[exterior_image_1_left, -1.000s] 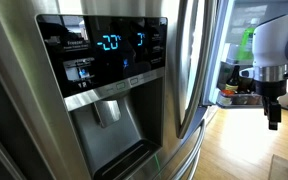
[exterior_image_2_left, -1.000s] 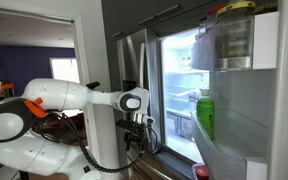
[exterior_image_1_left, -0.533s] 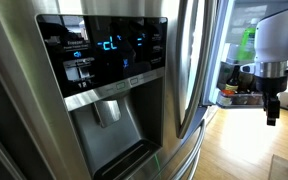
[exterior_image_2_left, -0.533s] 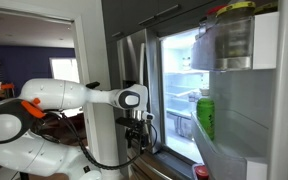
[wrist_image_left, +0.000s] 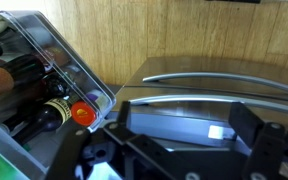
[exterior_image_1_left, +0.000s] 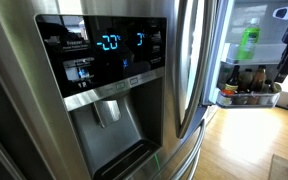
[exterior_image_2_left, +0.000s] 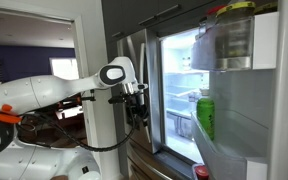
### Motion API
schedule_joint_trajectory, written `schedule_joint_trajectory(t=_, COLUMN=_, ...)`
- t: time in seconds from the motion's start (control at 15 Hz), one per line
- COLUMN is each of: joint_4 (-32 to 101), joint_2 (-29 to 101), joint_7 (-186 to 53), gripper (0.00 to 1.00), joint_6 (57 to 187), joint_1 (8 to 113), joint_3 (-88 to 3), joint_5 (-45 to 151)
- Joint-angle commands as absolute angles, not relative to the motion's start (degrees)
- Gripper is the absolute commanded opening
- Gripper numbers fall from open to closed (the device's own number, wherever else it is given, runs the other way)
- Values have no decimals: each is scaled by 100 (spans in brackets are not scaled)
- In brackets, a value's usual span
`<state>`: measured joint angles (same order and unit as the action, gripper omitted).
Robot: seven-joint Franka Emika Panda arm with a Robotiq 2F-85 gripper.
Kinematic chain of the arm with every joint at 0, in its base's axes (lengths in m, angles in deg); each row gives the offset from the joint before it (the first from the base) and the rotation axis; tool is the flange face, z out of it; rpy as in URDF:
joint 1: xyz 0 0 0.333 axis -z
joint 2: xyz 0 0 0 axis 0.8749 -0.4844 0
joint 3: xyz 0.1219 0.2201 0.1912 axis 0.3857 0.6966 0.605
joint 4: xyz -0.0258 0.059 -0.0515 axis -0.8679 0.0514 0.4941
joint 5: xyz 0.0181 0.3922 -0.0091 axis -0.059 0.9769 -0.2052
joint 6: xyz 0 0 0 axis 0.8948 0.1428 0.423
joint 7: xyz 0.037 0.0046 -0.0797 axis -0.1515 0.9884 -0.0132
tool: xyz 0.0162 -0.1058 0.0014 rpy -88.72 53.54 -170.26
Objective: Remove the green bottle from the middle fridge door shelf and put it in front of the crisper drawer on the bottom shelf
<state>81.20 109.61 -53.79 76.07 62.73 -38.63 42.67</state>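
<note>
The green bottle (exterior_image_1_left: 249, 42), slim and of lime-green translucent plastic, stands upright in the pale, frosted middle fridge door shelf (exterior_image_2_left: 246, 128). Below it is a clear-fronted bin (wrist_image_left: 54, 70) of dark bottles (exterior_image_1_left: 249, 80). The gripper (wrist_image_left: 169, 150) hangs well apart from the bottle, near the brushed stainless door (exterior_image_2_left: 134, 60), with its black jaws spread wide and empty.

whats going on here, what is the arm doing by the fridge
A robot arm is working at an open fridge. Its gripper is open and empty in the wrist view, out in front of the fridge. The green bottle stands untouched in the middle fridge door shelf, so the pick has not yet happened.
</note>
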Motion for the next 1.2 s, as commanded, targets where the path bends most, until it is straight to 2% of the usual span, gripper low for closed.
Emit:
schedule_joint_trajectory(t=0.0, joint_4=8096, joint_2=10955, joint_7=-5468, gripper=100, joint_6=7570, joint_1=6153, joint_3=-3923, joint_5=4202)
schedule_joint_trajectory(t=0.47, joint_4=8114, joint_2=10986, joint_7=-5470, gripper=100, joint_6=7756, joint_1=6113, joint_3=-3911, joint_5=4168)
schedule_joint_trajectory(t=1.13, joint_4=7914, joint_2=10593, joint_7=-6631, gripper=100, joint_6=10896, joint_1=7199, joint_3=-4217, joint_5=3247)
